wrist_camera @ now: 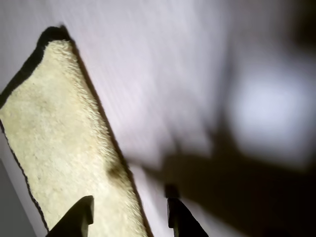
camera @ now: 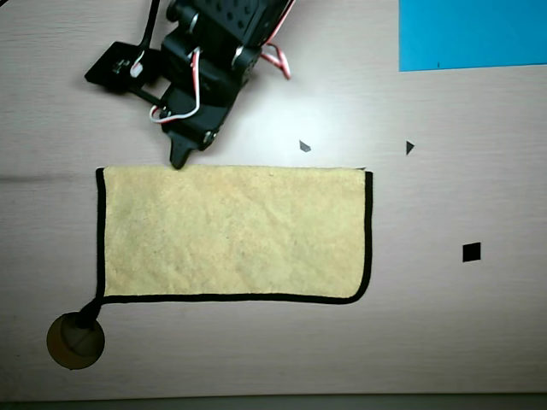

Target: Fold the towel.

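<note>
Pale wood-grain table (camera: pixel 256 359), faint horizontal streaks, fills the overhead view. Bright blue sheet (camera: pixel 472 34) lies flat at top right corner. Small black markers on the surface: two triangles (camera: pixel 304 146), one square (camera: pixel 471 252). Round brown disc (camera: pixel 75 340) at lower left. Wrist view: table blurred, lilac-grey, one bright patch (wrist_camera: pixel 274 113), broad dark shadows (wrist_camera: pixel 237 192).

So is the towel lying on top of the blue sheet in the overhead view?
No, the towel lies flat on the bare table, well apart from the blue sheet in the top right corner.
</note>
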